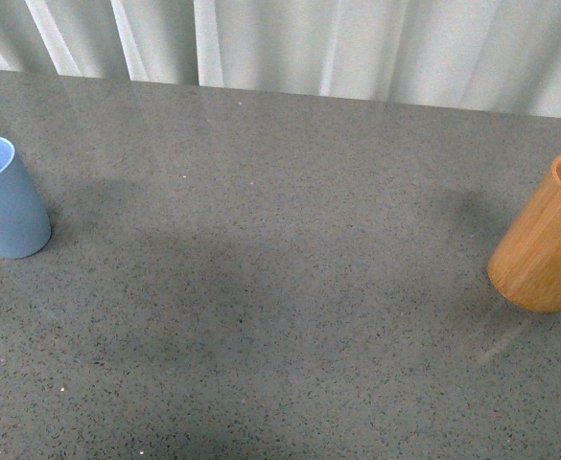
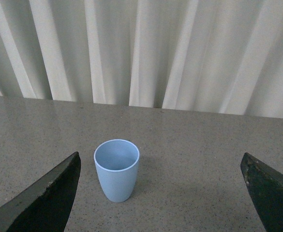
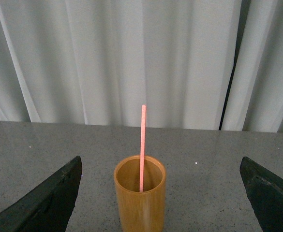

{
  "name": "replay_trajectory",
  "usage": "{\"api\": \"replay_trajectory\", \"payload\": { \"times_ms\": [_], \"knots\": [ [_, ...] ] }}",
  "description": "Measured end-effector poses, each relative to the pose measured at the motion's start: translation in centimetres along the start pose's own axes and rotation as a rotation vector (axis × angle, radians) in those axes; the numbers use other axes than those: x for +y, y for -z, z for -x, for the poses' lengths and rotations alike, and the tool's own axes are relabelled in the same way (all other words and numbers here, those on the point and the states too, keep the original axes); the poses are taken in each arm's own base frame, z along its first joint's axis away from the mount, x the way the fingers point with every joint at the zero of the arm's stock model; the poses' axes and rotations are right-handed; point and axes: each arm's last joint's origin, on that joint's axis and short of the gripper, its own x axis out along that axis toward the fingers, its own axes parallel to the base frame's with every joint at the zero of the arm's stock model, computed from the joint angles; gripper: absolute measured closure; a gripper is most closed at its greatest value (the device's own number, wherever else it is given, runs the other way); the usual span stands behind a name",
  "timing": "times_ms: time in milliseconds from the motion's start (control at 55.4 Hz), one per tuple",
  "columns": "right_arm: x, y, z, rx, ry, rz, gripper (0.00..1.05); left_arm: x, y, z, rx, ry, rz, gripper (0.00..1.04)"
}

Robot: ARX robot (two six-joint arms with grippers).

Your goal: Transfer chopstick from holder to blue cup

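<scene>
The blue cup (image 1: 4,199) stands upright and empty at the table's far left edge; it shows again as the blue cup (image 2: 116,169) ahead of my left gripper (image 2: 160,193), which is open and apart from it. At the far right stands the orange-brown holder (image 1: 546,240), partly cut off by the frame. In the right wrist view the holder (image 3: 140,198) has a single pinkish chopstick (image 3: 142,145) standing in it, sticking well above the rim. My right gripper (image 3: 160,193) is open, jaws wide on either side of the holder and short of it. Neither arm shows in the front view.
A grey speckled table (image 1: 280,316) stretches between the cup and the holder. White pleated curtains (image 1: 357,43) hang behind its far edge.
</scene>
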Motion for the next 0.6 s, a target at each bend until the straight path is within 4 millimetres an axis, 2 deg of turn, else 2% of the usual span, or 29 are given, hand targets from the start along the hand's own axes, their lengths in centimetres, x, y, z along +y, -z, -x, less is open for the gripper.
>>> {"api": "replay_trajectory", "payload": {
  "times_ms": [451,488,542,596],
  "knots": [
    [0.0,0.0,0.0,0.0,0.0,0.0,0.1,0.0,0.0,0.0,0.003,-0.001,0.0,0.07],
    [0.0,0.0,0.0,0.0,0.0,0.0,0.1,0.0,0.1,-0.1,0.086,-0.018,0.02,0.07],
    [0.0,0.0,0.0,0.0,0.0,0.0,0.1,-0.1,-0.2,-0.3,0.308,-0.037,0.056,0.07],
    [0.0,0.0,0.0,0.0,0.0,0.0,0.1,-0.3,-0.9,-1.6,0.52,-0.036,0.087,0.07]
  ]
}}
